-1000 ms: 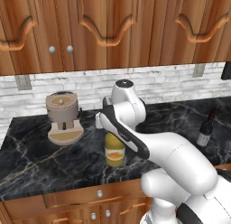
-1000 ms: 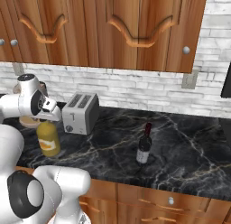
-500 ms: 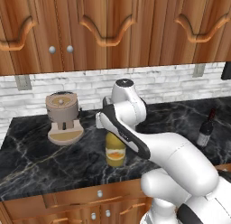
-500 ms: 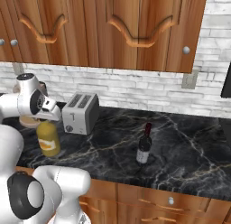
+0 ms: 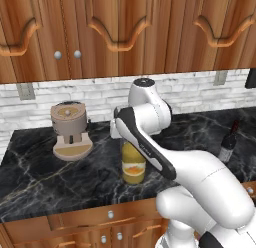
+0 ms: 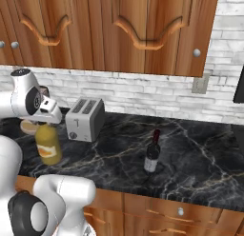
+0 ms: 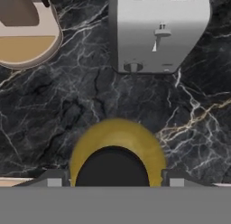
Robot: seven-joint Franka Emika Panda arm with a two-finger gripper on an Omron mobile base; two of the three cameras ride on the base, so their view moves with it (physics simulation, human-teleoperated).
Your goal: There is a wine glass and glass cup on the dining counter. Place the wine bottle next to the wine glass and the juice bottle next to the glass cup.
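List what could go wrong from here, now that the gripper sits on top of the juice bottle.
1. The gripper has closed near the black cap of the juice bottle, so the heavy body hangs below; it may swing or slip when lifted.
2. The toaster stands close beside the bottle, and the coffee machine is on its other side; a sideways carry could clip either.
3. The wine bottle stands upright and slim further along the counter; a low sweep could topple it.

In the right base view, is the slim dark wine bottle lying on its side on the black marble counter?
No: the slim dark wine bottle stands upright on the black marble counter, to the right of the silver toaster.
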